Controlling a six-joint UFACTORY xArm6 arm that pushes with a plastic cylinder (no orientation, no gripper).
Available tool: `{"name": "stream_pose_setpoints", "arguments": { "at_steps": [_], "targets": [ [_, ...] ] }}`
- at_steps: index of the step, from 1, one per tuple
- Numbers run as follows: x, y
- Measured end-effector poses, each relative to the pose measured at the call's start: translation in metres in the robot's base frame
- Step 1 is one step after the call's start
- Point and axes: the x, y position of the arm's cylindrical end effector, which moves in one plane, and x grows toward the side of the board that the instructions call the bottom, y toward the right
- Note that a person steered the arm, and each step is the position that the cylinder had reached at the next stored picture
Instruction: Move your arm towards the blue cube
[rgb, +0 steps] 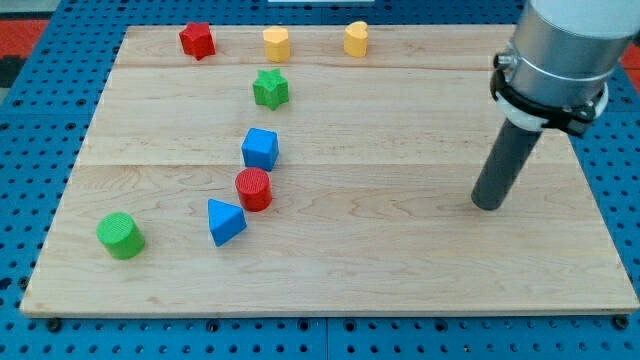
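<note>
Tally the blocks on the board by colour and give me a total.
Red: 2, the red star and red cylinder
Yellow: 2, yellow block and second yellow block
Green: 2, green star and green cylinder
Blue: 2, blue cube and blue wedge
Total: 8

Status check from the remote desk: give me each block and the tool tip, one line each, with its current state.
blue cube: upright, untouched, just above the red cylinder
red cylinder: standing on end
blue triangular block: lying flat
green cylinder: standing
green star: flat
red star: flat
two yellow blocks: standing
my tip: far right of the blocks, touching none
</note>
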Motion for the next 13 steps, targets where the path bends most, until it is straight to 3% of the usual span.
{"name": "stream_pose_setpoints", "arguments": {
  "at_steps": [2,4,9,10,13],
  "targets": [
    [0.016,0.004],
    [0.087,0.003],
    [0.088,-0.02],
    [0.067,-0.096],
    [-0.083,-0.128]
  ]
}}
